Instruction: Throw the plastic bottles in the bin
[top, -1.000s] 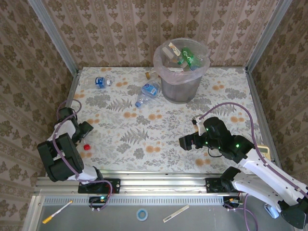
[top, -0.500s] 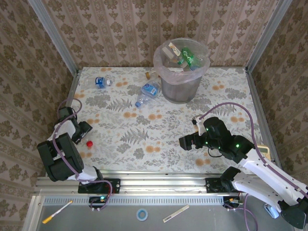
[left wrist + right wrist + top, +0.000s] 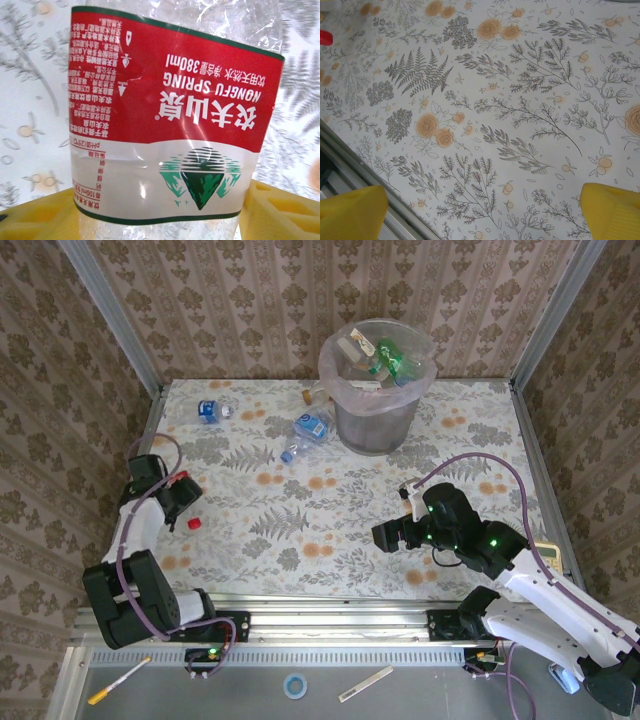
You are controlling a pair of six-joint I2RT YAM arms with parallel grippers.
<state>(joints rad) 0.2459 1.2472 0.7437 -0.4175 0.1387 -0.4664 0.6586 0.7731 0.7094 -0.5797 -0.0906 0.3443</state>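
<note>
Top: left end effector (image 3: 182,502) near surface's (image 3: 330,500) left edge, clamped on red-cap Nongfu Spring bottle (image 3: 190,520); right end effector (image 3: 388,535) apart; bin (image 3: 378,390) at far edge, blue-label bottle (image 3: 310,427) just beside it. L wrist: bottle pinched btw yellow fingers (image 3: 35,217). R wrist: fingers (image 3: 350,212) wide apart over floral surface.

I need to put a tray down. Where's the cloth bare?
Bare: the middle, between the left gripper with its red-labelled bottle and the right gripper; also right of the bin. Crowded: the far strip left of the bin, with loose bottles.
</note>
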